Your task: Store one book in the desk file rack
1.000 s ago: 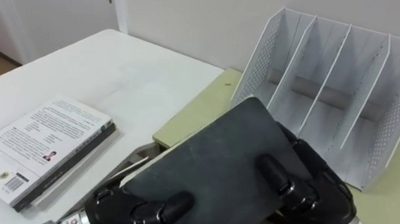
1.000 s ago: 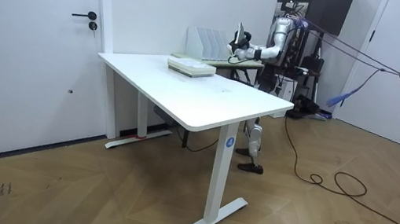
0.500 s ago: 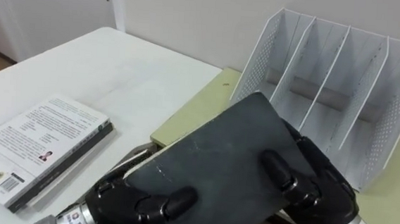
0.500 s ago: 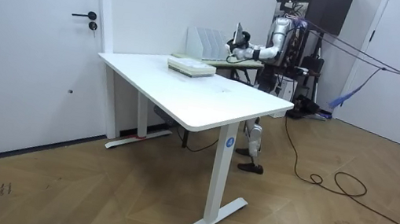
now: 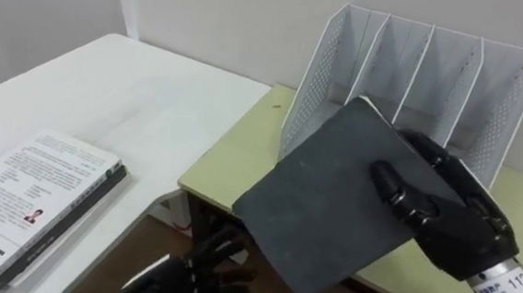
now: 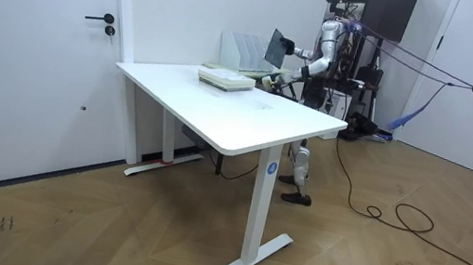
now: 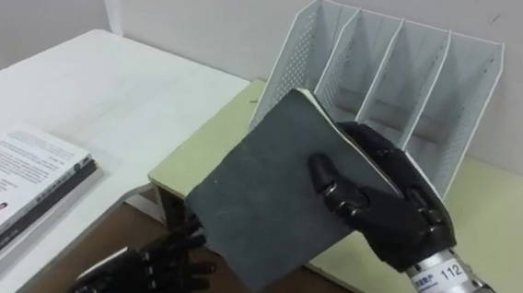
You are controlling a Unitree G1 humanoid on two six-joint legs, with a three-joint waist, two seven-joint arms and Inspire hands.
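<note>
I'm mid-carry: my right hand clasps the book, tilted just in front of the rack, my left hand hangs spread and empty well short of it, and next I'd stand the book upright and aim for a slot.

Wrist band at the right hand is showing 112. Print on the white-covered book is proving too small to read.

The dark book is hiding the white file rack's lower front and part of the right hand. The lower edge is cutting off the left hand and the stacked books.
</note>
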